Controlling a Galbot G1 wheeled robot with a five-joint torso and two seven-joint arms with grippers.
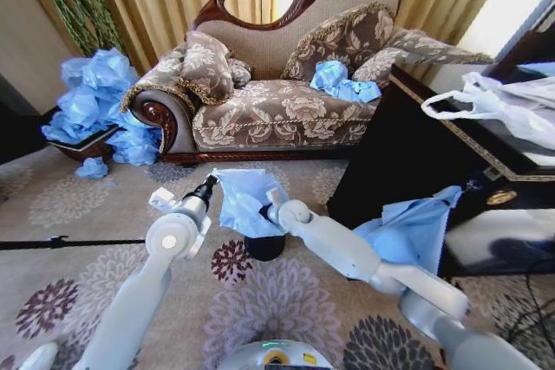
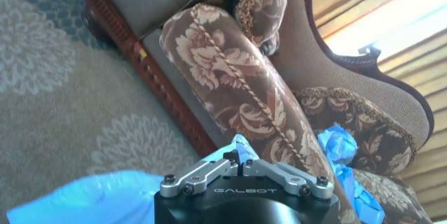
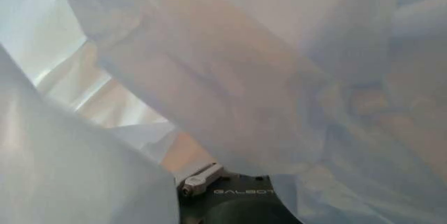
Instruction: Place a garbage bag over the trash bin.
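The garbage bag, thin light-blue plastic, hangs over the small black trash bin on the carpet, so just the bin's lower part shows. My left gripper is shut on the bag's upper left edge. In the left wrist view a bit of blue film sits at the closed left gripper, and more of the bag hangs beside it. My right gripper is pushed into the bag from the right, above the bin. In the right wrist view the bag drapes over that gripper's body.
A carved sofa stands behind the bin with blue bags on its seat. A big heap of blue bags lies at its left end. At right, a black table carries a white handled bag and a hanging blue bag.
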